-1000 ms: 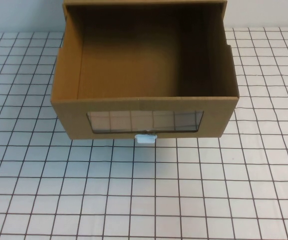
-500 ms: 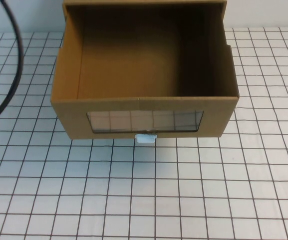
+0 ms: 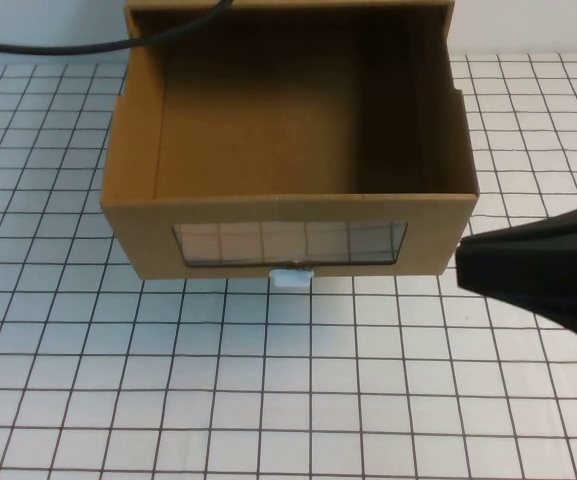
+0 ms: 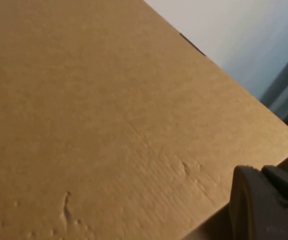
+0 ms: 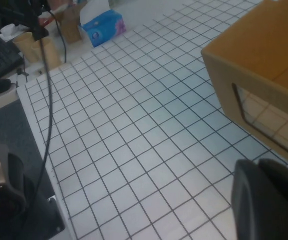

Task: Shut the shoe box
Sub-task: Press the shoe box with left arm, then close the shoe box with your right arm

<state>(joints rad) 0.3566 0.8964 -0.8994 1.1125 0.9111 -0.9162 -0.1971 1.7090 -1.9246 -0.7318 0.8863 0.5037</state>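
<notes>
The right gripper (image 3: 468, 262) comes in from the right edge of the high view as a dark tapered shape, its tip just beside the near right corner of the shoe box (image 3: 288, 235); whether it touches the cardboard cannot be told, nor whether its fingers are parted or closed. In the right wrist view a dark part of the right gripper sits in the corner, with the box's windowed front close ahead. The left gripper does not appear in the high view; only a black cable (image 3: 88, 45) crosses the far left. In the left wrist view a dark rounded part of the left gripper (image 4: 266, 205) lies close against a broad plain cardboard face, and its grasp cannot be told either.

The shoe box stands in the middle of the gridded table (image 3: 288, 400), its drawer pulled out toward the near side and empty, the clear window (image 3: 290, 243) and white pull (image 3: 293, 277) facing near. By my judgement nothing of the closing is done: the whole push of the drawer toward the far side remains.

No brand, label or writing can be read on the box.
</notes>
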